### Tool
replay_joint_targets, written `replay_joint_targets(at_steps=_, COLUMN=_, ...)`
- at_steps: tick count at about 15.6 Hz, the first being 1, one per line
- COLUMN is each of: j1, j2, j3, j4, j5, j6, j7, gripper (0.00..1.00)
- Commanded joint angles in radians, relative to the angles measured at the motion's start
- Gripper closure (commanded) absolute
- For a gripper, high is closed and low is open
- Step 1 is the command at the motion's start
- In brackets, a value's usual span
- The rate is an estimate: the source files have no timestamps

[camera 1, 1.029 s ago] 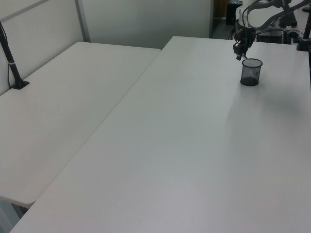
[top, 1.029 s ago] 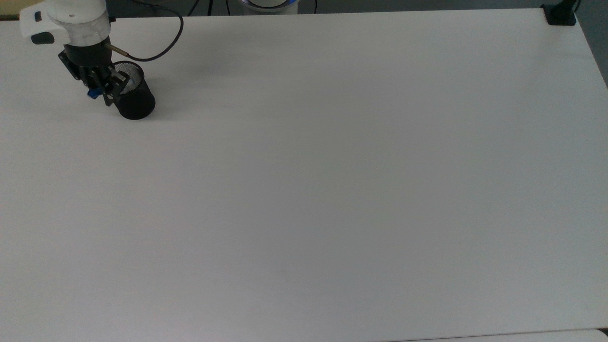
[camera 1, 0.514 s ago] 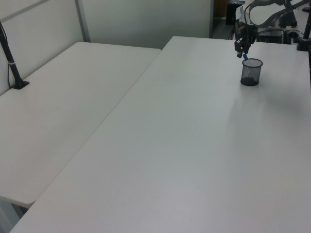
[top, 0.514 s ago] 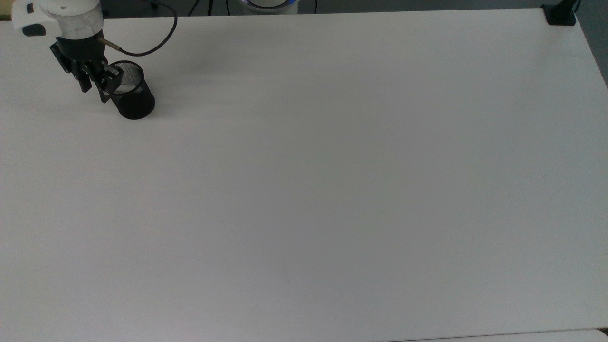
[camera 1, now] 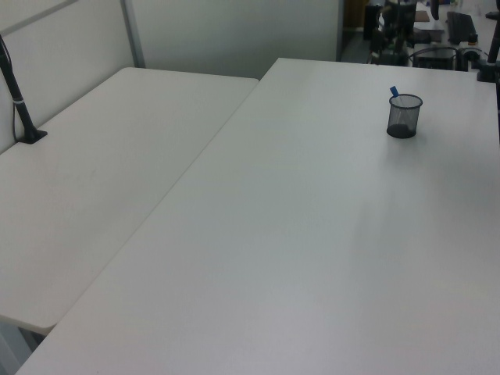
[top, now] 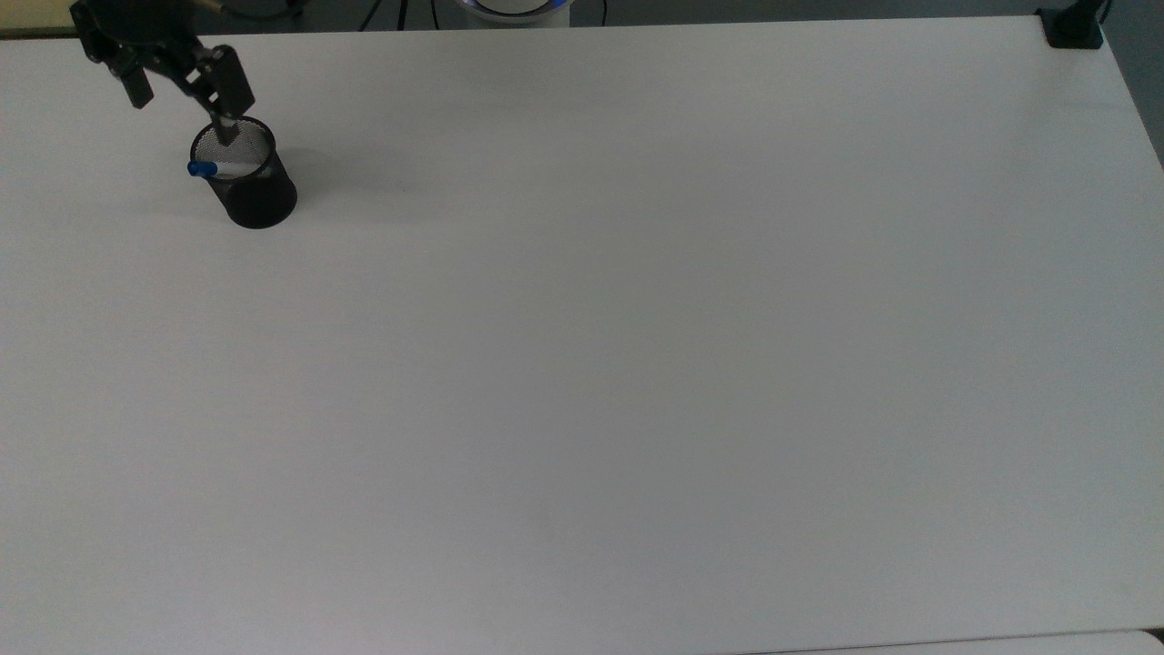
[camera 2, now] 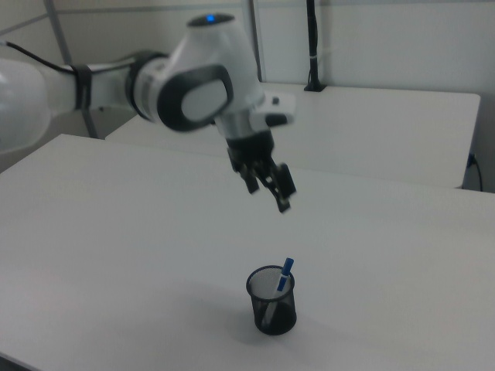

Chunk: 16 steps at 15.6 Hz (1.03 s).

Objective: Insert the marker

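In the right view, the black mesh cup stands upright on the white worktop, nearest the camera. The marker sits inside the cup, leaning against the rim on the right view's right, its blue cap poking above the edge and its white barrel visible through the mesh. Nothing grips it.

Above and behind the cup hangs the hand — clear of the cup and the marker, touching neither. Its two black fingers are spread apart with nothing between them. The white arm runs back toward the right view's left.

In the top view, the cup stands near the worktop's far-left corner, the marker lying across its mouth with the blue cap at the rim on the top view's left. The hand is just beyond the cup, toward the worktop's far edge.

In the left view, the cup is far off on the right — the marker's blue cap shows above its rim. A second white table adjoins on the left view's left.
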Motion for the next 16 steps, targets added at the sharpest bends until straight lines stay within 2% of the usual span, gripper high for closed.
replay_joint_targets(at_steps=1, j1=0.067, j2=0.0, j3=0.062, j4=0.135, j5=0.023, j6=-0.219, j7=-0.002, gripper=0.0)
replay_joint_targets(at_steps=4, j1=0.074, j2=0.0, j3=0.166, j4=0.181, j5=0.021, j6=-0.365, j7=0.001, gripper=0.0)
replay_joint_targets(at_steps=7, j1=0.133, j2=-0.015, j3=0.21, j4=0.187, j5=0.023, j6=-0.465, j7=0.007, gripper=0.0)
replay_joint_targets(at_steps=16, j1=0.129, j2=-0.021, j3=0.208, j4=0.187, j5=0.018, j6=-0.453, j7=-0.007, gripper=0.0)
